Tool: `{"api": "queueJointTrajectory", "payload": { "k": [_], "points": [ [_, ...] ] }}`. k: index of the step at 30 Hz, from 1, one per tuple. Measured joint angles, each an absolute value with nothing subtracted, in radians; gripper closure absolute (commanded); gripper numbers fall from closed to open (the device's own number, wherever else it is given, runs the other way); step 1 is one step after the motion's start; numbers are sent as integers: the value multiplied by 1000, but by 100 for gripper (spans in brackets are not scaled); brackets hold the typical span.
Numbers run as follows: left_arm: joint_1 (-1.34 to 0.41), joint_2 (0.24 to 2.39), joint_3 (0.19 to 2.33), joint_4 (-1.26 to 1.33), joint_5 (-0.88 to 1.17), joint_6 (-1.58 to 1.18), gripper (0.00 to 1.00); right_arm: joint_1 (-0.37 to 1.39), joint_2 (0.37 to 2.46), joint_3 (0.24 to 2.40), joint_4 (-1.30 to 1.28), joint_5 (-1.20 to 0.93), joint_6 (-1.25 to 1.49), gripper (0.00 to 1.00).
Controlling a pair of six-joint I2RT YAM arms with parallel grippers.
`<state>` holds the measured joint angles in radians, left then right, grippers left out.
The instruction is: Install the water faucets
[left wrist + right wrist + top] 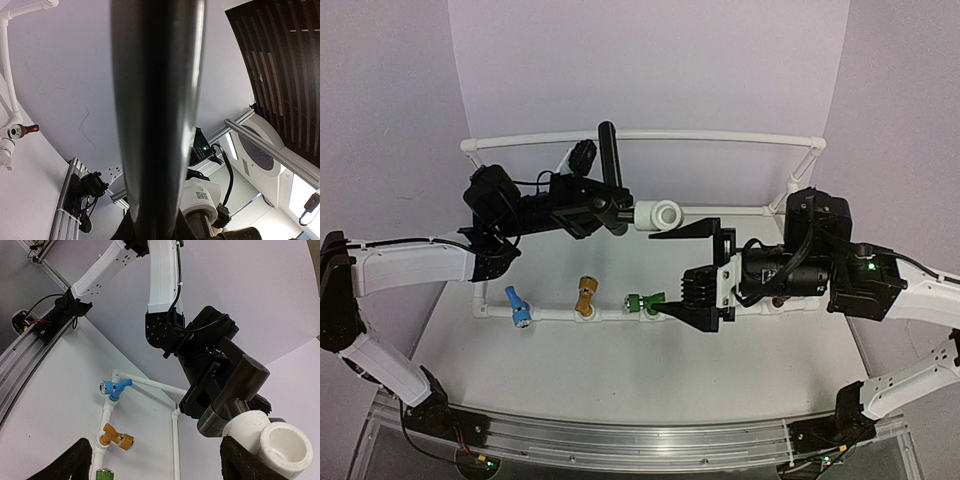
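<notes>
1. The left gripper point(603, 207) is clenched on the faucet point(613, 180). It grasps the short dark body over the middle of the frame point(650, 136), between the frame's back rail and front rail.
2. From that grip the lever point(155, 115) runs straight toward the frame's back rail, and its tip overlaps that rail in the top view. In the left wrist view it is a dark, glossy bar that fills the centre of the picture.
3. The fitting point(657, 214) sits on the end of the faucet that faces the frame's right side. The right wrist view shows its round open mouth point(280, 440), with the faucet's dark body joined behind it.
4. The right gripper point(662, 275) is spread wide and holds nothing. It reaches in from the frame's right side, over the front rail.
5. One of its fingers point(692, 231) lies just beside the fitting, on the front-rail side of it. Whether the two touch cannot be told.
6. The other finger point(692, 314) hangs over the front rail, just beside the green faucet point(642, 302).
7. Four small faucets stand along the front rail. From the frame's left corner they are the blue faucet point(517, 307), the yellow faucet point(585, 297), the green one and a dark red one.
8. The frame stands on the white table point(620, 370), which spreads out in front of it.
</notes>
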<state>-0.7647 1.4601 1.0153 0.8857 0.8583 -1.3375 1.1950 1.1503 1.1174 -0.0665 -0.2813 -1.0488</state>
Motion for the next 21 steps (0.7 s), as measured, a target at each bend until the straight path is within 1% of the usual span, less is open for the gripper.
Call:
{"api": "queueJointTrajectory", "payload": {
  "k": [8,21],
  "points": [
    [-760,1460,1015,827,857,-1289,100,1197,1156,1122,-71,-269,-1058,14],
    [-758,1465,1015,777,924,-1248,100,1184,1156,1122,-81,-253,-1111,14]
  ]
}}
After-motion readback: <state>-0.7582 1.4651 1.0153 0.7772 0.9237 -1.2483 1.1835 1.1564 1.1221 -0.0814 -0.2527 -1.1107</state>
